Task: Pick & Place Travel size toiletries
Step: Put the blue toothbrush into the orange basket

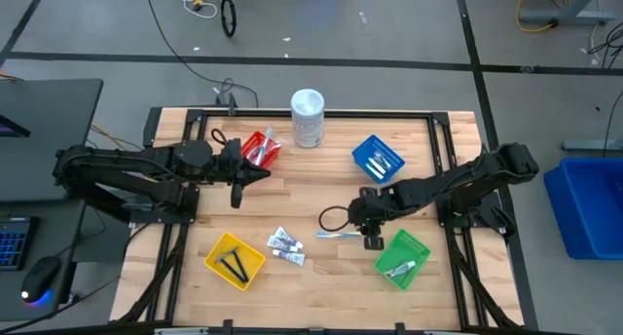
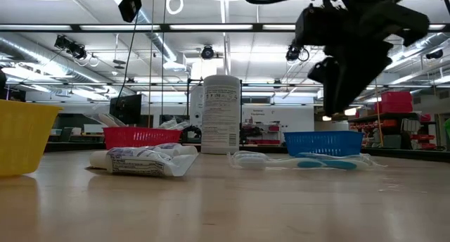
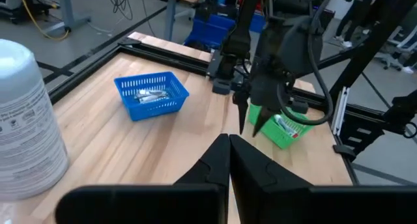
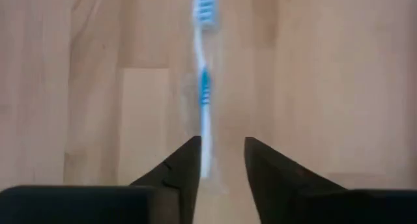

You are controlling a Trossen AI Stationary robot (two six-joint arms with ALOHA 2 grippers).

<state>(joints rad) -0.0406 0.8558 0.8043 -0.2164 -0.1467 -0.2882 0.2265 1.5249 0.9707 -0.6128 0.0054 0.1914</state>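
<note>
A blue-and-white toothbrush (image 4: pixel 203 87) in a clear wrapper lies flat on the wooden table (image 1: pixel 321 194), also seen in the high view (image 1: pixel 337 234) and low view (image 2: pixel 302 161). My right gripper (image 4: pixel 221 155) hangs open just above its handle end, fingers pointing steeply down, touching nothing. It shows in the high view (image 1: pixel 373 241) beside the green basket (image 1: pixel 401 259). Small white tubes (image 1: pixel 285 245) lie on the table near the yellow basket (image 1: pixel 235 260). My left gripper (image 3: pixel 229 160) is shut and empty, raised beside the red basket (image 1: pixel 261 148).
A tall white container (image 1: pixel 308 118) stands at the far middle of the table. The blue basket (image 1: pixel 378 158) holds grey packets, the yellow one black pieces, the green one a tube. A dark cable loop (image 1: pixel 333 218) lies by the right gripper. Bare wood lies between the arms.
</note>
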